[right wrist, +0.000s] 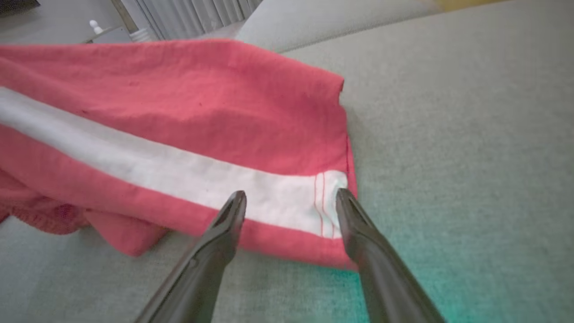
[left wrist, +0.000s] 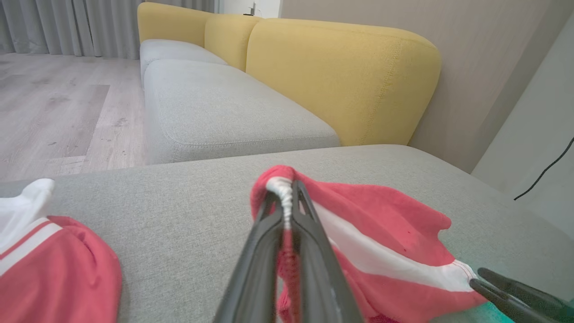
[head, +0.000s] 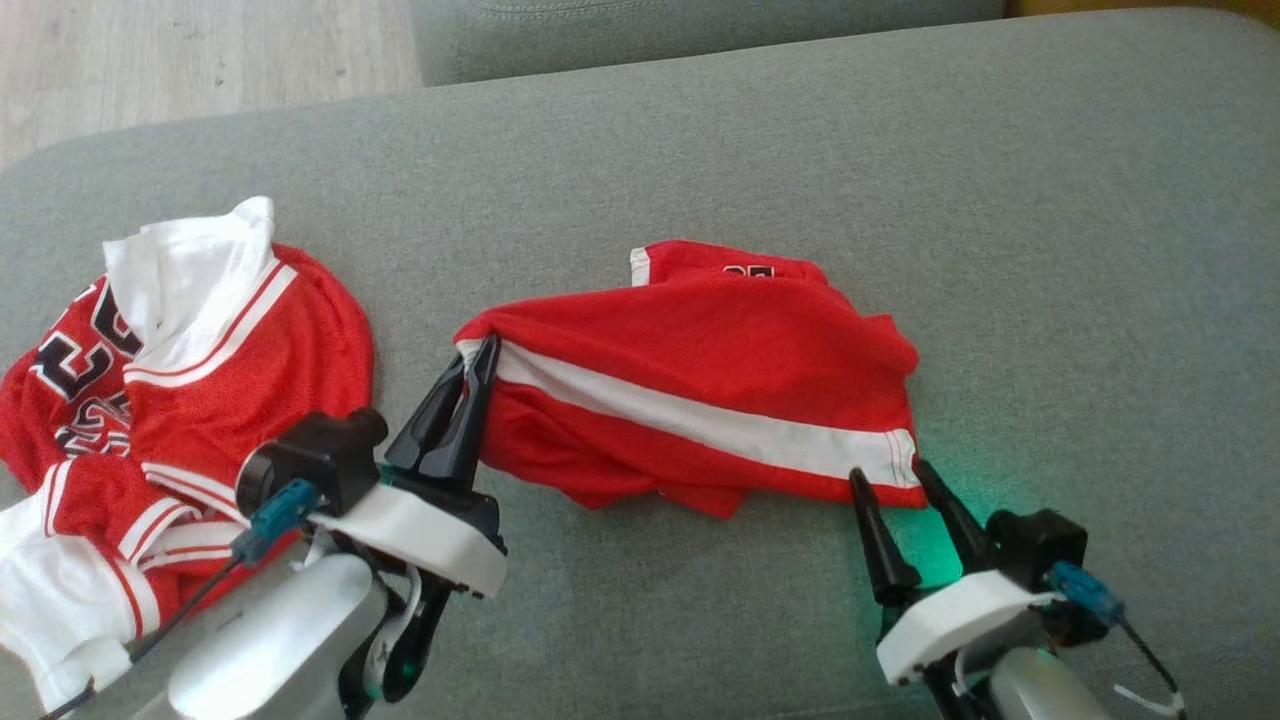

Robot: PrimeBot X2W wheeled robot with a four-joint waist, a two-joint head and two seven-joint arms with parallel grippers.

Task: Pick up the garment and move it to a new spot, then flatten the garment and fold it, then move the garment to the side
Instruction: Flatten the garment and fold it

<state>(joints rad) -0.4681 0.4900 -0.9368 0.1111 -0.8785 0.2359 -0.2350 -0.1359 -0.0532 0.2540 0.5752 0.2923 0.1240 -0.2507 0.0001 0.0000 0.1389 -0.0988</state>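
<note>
While left claw [head: 480, 352] pinches one red garment [head: 700, 340], right claw [head: 888, 470] gapes empty, one jersey heap [head: 250, 350] aside

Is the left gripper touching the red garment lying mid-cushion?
Touching. The left wrist view shows the left gripper shut on the red garment, with its white edge bunched between the fingers.

Soft, even daylight fills the room, casting only faint shadows under the red garment [head: 700, 350]. A green glow tints the grey cushion [head: 700, 150] beside the right hand [head: 888, 470]. Wrist views bend at their edges and soften up close.
</note>
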